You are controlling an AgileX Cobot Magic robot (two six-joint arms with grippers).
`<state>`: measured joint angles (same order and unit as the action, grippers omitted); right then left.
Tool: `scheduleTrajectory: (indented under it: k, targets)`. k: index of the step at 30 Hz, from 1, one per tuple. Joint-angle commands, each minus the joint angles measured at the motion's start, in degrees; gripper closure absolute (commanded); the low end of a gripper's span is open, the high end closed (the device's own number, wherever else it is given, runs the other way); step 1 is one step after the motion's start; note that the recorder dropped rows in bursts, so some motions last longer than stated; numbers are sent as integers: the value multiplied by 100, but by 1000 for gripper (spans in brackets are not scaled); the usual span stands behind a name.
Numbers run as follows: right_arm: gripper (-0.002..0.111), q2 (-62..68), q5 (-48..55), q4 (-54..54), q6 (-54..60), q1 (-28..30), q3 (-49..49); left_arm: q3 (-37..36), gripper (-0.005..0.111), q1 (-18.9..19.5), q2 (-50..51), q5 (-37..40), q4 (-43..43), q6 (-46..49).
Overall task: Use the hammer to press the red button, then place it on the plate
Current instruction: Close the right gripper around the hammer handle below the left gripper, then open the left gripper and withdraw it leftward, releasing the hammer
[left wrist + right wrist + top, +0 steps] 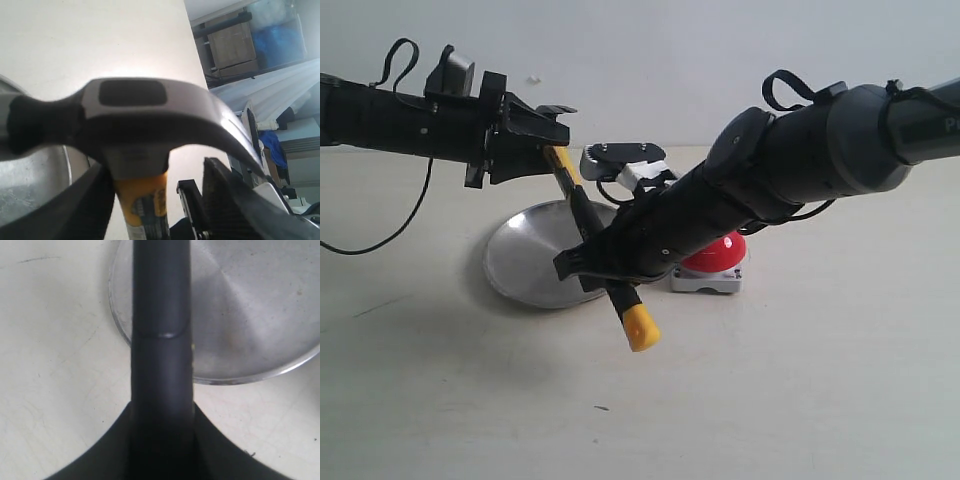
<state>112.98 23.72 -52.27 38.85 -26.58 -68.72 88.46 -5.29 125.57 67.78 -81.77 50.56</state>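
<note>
The hammer (582,210) hangs in the air over the table, slanting down from its metal head at the back to its yellow end (640,328) at the front. My right gripper (595,262) is shut on the black handle (161,340) near that end. My left gripper (555,135) is at the yellow neck just under the head (150,120). Its jaws stand open, with a gap beside the neck. The silver plate (525,260) lies on the table below the hammer. The red button (720,250) sits right of the plate, partly hidden by my right arm.
Both arms reach in over the middle of the table, the right forearm (790,160) crossing above the button. A black cable (380,235) hangs in a loop from my left arm at the far left. A white wall stands behind the table.
</note>
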Motion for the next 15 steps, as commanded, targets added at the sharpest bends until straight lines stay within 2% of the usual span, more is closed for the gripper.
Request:
scheduleTrajectory:
  k: [1, 8, 15]
  targets:
    - [108, -14, -288, -174, 54, -10, -38, 17, 53, 21, -126, 219, -66, -3]
    - [108, -14, -561, -327, 55, -10, -38, 17, 53, 21, -126, 219, 367, -157]
    - [108, -14, -724, -327, 55, -10, -38, 17, 53, 193, -126, 219, 557, -186]
